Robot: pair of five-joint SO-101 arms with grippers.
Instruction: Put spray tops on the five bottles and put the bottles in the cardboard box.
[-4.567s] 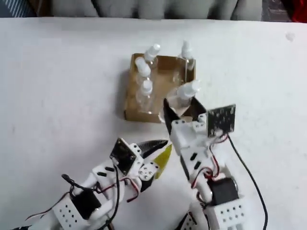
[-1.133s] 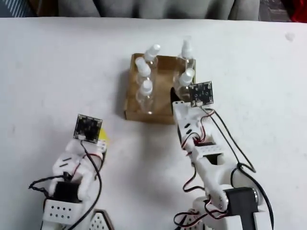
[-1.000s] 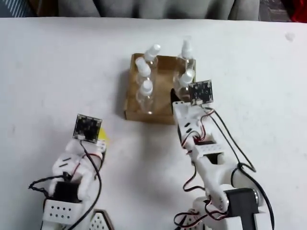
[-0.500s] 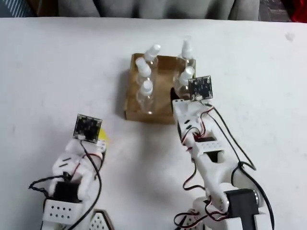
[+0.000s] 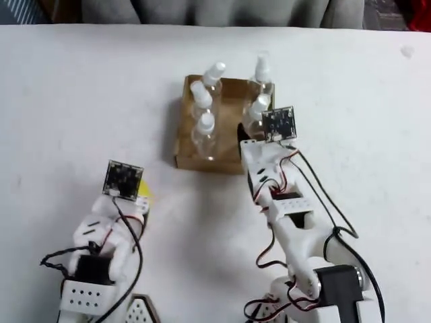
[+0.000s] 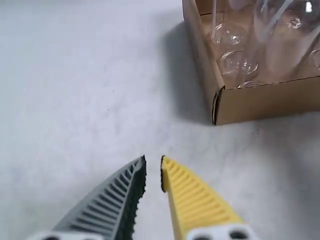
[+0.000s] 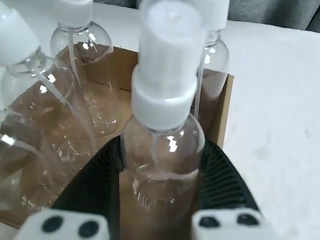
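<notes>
High view: white table (image 5: pixel 67 87), grey fabric (image 5: pixel 222 12) behind; right tool (image 7: pixel 162 155) pinching bottle (image 7: pixel 165 100), left tool (image 6: pixel 153 172) open.

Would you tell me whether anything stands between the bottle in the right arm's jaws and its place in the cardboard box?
Nothing visible does. The right gripper, jaws shut on the bottle, holds it upright over the near right corner of the box. The other four bottles stand beside and behind it, apart from that spot.

1. Clear bottle (image 5: pixel 204 134): five in all.
2. White spray top (image 5: pixel 217 69): five, one on each bottle.
3. Cardboard box (image 5: pixel 180 145): one.
4. Robot arm (image 5: pixel 111 232): two, side by side at the near edge of the tabletop (image 5: pixel 81 101).
</notes>
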